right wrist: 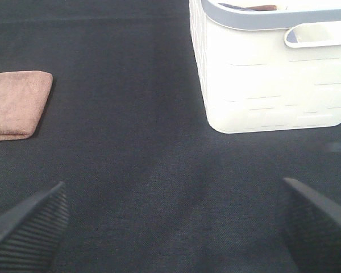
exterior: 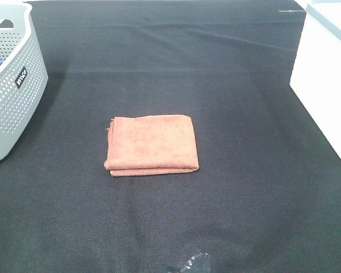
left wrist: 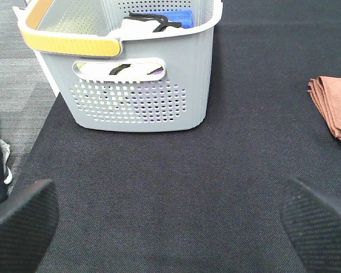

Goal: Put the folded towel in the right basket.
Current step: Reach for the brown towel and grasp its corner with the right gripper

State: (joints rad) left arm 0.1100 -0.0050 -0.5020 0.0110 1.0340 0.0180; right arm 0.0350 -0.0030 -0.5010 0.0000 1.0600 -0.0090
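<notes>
Exterior high coverage shows the folded towel (exterior: 152,145), rust-orange, laid flat near the middle of the black cloth (exterior: 159,227) that covers the table. It is touched by nothing, and 2 stacked layers can be made out along its near edge. The right basket (exterior: 324,79), white with solid walls, is placed at the right edge of that view, well apart from the towel. A grey perforated basket (exterior: 11,85) is set at the left edge, also well apart from it. A small crumpled scrap of clear material (exterior: 193,263) is seen near the bottom edge.

From the left wrist camera, the left gripper (left wrist: 170,224) is seen held above the cloth with its 2 dark fingers spread wide and nothing between them. The grey basket is faced directly; a yellow band (left wrist: 74,42) is carried on its rim, and blue and black items are seen inside.

From the right wrist camera, the right gripper (right wrist: 173,227) is likewise seen spread wide and empty above bare cloth, with the white basket and the towel both well ahead of it.
</notes>
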